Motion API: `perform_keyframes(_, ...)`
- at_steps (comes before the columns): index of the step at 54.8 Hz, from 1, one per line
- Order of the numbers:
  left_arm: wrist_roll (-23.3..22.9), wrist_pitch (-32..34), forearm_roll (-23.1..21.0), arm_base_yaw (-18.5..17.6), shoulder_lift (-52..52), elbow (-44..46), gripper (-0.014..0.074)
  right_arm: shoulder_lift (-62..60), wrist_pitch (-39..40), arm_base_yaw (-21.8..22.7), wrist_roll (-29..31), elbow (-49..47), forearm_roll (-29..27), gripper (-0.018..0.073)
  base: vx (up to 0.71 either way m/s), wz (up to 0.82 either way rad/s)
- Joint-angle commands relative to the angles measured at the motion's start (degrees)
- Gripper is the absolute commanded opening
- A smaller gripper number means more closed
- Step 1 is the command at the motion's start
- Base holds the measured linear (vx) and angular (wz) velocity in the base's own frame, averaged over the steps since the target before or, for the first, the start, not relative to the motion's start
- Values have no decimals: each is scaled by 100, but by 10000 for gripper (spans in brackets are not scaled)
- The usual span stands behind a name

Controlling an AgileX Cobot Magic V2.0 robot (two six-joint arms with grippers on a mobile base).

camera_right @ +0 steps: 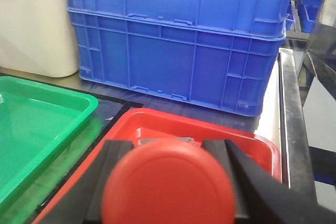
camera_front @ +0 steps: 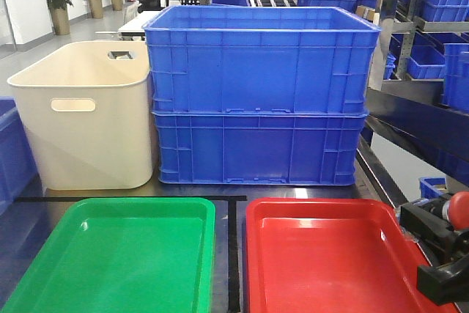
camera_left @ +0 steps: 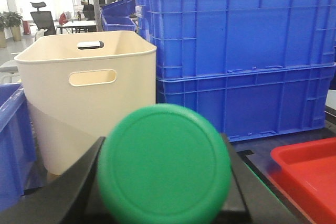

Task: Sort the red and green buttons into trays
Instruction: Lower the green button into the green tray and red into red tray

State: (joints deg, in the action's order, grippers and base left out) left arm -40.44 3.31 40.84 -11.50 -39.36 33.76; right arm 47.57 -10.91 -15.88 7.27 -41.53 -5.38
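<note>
you were at the carry stage and nothing was sorted yet: the green tray (camera_front: 124,262) and the red tray (camera_front: 322,262) both lay bare on the front view, side by side with a dark strip between them. your right gripper (camera_right: 167,153) had its jaws closed on the red button (camera_right: 168,187), a dark finger on each side of the cap. its wrist view looked past the cap onto the near end of the red tray, so by my reading that button was over or just short of its proper tray and needed only to be lowered and released. your left gripper (camera_left: 157,182) was clamped on the green button (camera_left: 164,163) in the same way. that arm did not show on the front view, and its own camera caught only a corner of the red tray off to the right, so i couldn't tell whether the green button was above the green tray. both drops were left to do, which put the job near halfway at best. by count: two buttons, one red and one green; two trays, one of each colour; two blue crates (camera_front: 260,100) stacked behind the trays; and one cream tub (camera_front: 88,119) just beside that stack. more blue crates sat on the shelves (camera_front: 432,5) behind, too many hidden to number.
</note>
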Motion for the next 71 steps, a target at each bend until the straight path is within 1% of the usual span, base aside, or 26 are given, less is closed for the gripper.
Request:
perform_keyframes(1,-40,371,-74,-35,8,158,3,-20,517,7,28,-211,16,-9,5,-5)
perform_keyframes(23,-40,371,-74,-35,8,158,3,-20,523,7,28,-211,16,-9,2,-2)
perform_keyframes(49,-36,573,-74,-35,8,158,3,-20,551,7,28,-211,-5,-9,0,0)
perform_keyframes(57,-36,955,-74,-35,8,158,3,-20,575,7,28,-211,-5,-9,0,0)
perform_keyframes(63,-36,1520,-48,-35,-297,158,3,132,564,-5,28,-211,-5,-9,0,0)
perform_keyframes(71,-36,2089,287,-35,-1074,158,3,624,791,-5,28,-211,-5,-9,0,0)
